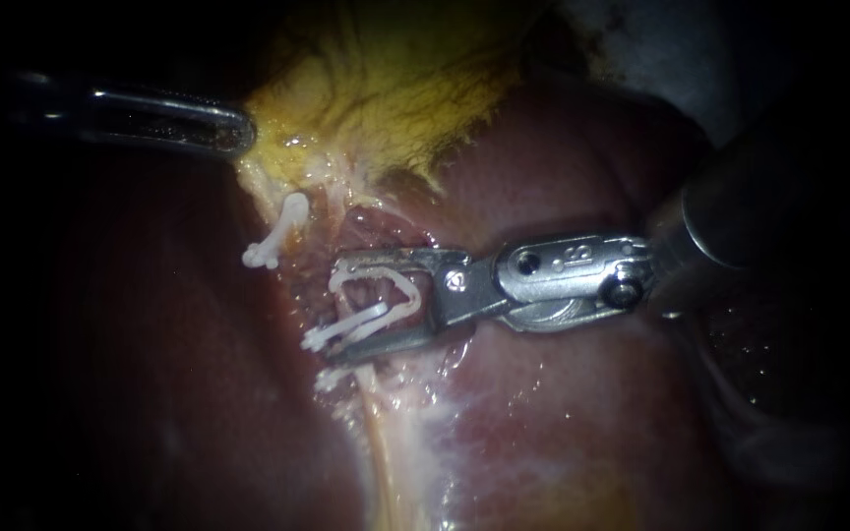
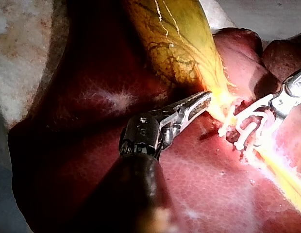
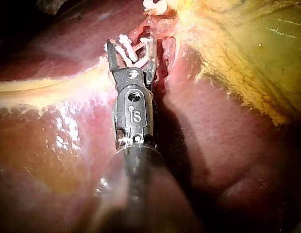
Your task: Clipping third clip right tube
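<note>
Your right instrument [image 1: 336,310] grips an open clip [image 1: 400,282] in its jaws, astride the right tube [image 1: 371,295], likely soft and slippery, so close squarely beside the set clip [image 1: 346,327].

Identify the gallbladder [image 1: 386,88] as yellow-green with dark branching lines, the liver [image 1: 563,413] as dark red, finely mottled, each clip [image 1: 273,241] as white, your right instrument [image 1: 381,300] as silver.

Only a small stamped mark [image 3: 135,115] on the right instrument's [image 3: 131,48] metal body, reading 'IS'. No other writing legible anywhere.
</note>
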`<state>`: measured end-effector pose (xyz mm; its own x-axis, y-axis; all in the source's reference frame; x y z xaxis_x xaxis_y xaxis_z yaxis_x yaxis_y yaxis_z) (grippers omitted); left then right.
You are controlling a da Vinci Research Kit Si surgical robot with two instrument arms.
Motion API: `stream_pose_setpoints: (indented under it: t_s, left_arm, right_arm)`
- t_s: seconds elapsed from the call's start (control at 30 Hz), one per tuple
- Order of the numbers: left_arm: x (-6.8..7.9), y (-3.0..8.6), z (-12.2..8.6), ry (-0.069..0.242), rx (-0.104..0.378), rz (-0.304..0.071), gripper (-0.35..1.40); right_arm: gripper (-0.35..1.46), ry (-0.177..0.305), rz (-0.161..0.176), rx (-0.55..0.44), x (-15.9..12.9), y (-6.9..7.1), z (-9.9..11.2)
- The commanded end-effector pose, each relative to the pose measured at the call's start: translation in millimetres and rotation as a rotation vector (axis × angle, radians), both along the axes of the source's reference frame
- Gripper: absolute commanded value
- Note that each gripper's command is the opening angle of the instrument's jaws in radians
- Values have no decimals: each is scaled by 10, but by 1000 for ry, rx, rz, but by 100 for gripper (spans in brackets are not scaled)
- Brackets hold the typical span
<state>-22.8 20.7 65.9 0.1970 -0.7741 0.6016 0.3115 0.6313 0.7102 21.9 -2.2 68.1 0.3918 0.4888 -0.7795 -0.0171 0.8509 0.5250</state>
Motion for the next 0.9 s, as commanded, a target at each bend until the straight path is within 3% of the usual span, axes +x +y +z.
stream_pose_setpoints:
  t_s: [0.03,0.27,0.5,0.73,0.9]
  left_arm:
    - [0,0,0,0,0,0,-35]
    - [1,0,0,-1,1,1,-35]
    - [1,0,0,-1,1,1,-35]
    - [2,0,0,-1,1,1,-35]
    - [2,0,0,-1,1,1,-35]
  right_arm:
    - [51,2,-1,0,-2,1,-3]
    - [54,9,-9,29,-23,8,-17]
    - [54,18,-43,222,-37,20,-9]
    - [54,0,-33,286,-42,33,12]
    - [54,16,9,349,-38,40,29]
